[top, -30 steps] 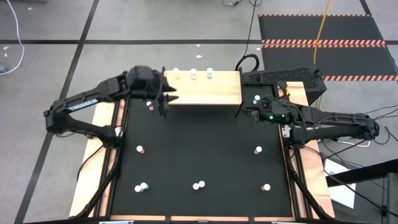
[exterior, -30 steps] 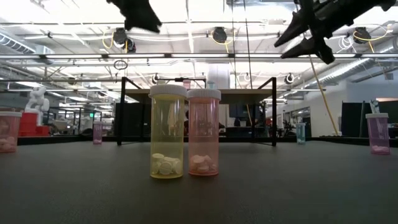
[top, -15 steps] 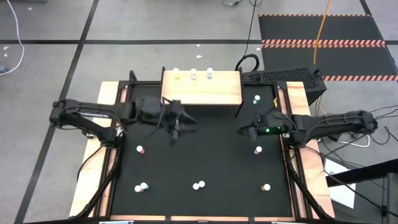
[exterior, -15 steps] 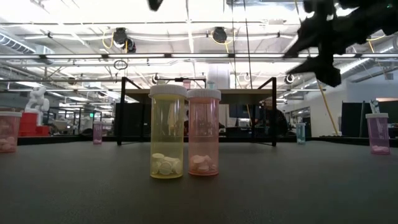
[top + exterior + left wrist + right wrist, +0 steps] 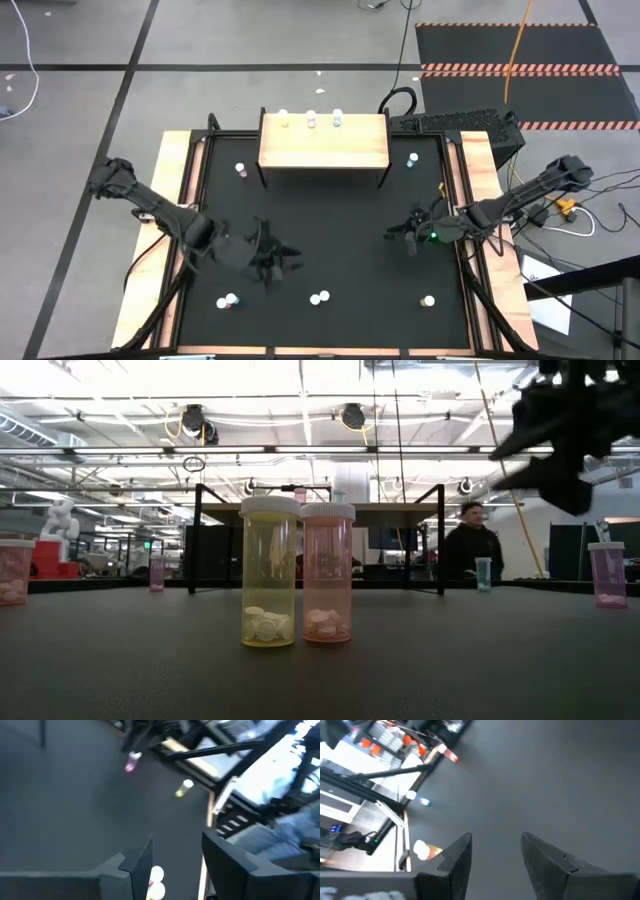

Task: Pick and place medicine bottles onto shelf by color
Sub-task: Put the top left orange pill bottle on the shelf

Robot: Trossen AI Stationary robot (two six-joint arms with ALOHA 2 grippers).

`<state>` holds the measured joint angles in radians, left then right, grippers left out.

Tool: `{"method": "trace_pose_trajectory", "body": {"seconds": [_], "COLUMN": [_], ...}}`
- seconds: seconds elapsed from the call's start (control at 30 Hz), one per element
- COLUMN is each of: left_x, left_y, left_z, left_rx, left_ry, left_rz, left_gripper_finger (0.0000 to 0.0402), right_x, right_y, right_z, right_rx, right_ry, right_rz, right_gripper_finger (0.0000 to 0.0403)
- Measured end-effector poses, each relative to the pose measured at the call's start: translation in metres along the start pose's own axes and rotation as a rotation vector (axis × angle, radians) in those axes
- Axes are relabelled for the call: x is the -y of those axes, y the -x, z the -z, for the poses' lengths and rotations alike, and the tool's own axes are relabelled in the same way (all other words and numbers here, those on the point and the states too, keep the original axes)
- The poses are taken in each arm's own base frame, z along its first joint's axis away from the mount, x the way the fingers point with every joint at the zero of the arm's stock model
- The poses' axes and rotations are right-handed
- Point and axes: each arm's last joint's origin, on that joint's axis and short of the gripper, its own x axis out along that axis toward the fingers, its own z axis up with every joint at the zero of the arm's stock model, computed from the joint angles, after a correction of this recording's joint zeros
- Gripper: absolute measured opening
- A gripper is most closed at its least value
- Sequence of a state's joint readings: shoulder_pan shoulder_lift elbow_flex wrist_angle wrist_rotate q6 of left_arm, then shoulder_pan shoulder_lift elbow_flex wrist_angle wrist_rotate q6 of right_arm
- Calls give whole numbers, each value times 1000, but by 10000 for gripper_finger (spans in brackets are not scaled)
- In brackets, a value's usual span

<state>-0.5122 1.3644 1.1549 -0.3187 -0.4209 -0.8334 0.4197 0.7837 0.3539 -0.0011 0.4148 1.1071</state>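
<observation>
The light-wood shelf (image 5: 323, 148) stands at the table's far edge, with three medicine bottles (image 5: 311, 121) in a row along its far side. More bottles stand on the black mat: one (image 5: 240, 169) left of the shelf, one (image 5: 413, 159) right of it, a pair (image 5: 228, 300), another pair (image 5: 319, 297) and one (image 5: 428, 300) near the front. My left gripper (image 5: 283, 262) hovers open over the left front of the mat, above and behind the middle pair (image 5: 156, 882). My right gripper (image 5: 397, 235) is open over the right side, nothing between its fingers (image 5: 495, 840).
In the low view a yellow bottle (image 5: 270, 572) and a pink one (image 5: 327, 572) stand side by side close to the camera. Wooden side strips (image 5: 170, 160) line the table. A person (image 5: 470, 550) stands in the room behind. Cables and a dark case (image 5: 455, 122) lie at the far right.
My left gripper has swung from the shelf's left front corner toward the table's near edge, sinking a little and rolling about its own line. My right gripper has come down and toward the near edge on the right side. No bottle has moved.
</observation>
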Motion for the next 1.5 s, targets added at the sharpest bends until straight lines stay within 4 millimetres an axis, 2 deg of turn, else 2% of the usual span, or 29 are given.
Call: {"method": "trace_pose_trajectory", "body": {"seconds": [0.1,0.23,0.33,0.43,0.53,0.67,0.8,0.93,1.1,1.17,1.33,1.5], "left_x": [13,24,23,13,-1,-14,-22,-31,-29,-26,-21,-20], "left_y": [3,-3,-5,1,16,51,88,98,82,76,59,54], "left_z": [12,15,8,-2,-22,-44,-50,-35,-13,-4,11,32], "left_rx": [41,96,123,89,95,128,134,6,-167,-211,-339,-519], "left_ry": [23,-3,1,8,32,18,-52,-186,-255,-282,-286,-199], "left_rz": [6,59,82,79,74,116,152,84,28,9,19,-27], "left_gripper_finger": [170,170,170,170,170,170,170,170,170,170,170,170], "right_x": [0,-4,-10,-19,-30,-48,-70,-97,-121,-123,-116,-116], "right_y": [-2,-5,-9,-12,-15,-22,-36,-53,-71,-77,-89,-96], "right_z": [9,14,14,13,12,10,4,-3,-9,-10,-15,-18], "right_rx": [-20,-22,24,83,126,150,179,196,219,223,212,160], "right_ry": [-10,-14,-41,-78,-86,-70,-66,-41,30,46,-40,-65], "right_rz": [-34,-49,-89,-150,-153,-120,-82,-71,-66,-55,-41,-101], "right_gripper_finger": [164,164,164,164,164,164,164,164,164,164,164,164]}}
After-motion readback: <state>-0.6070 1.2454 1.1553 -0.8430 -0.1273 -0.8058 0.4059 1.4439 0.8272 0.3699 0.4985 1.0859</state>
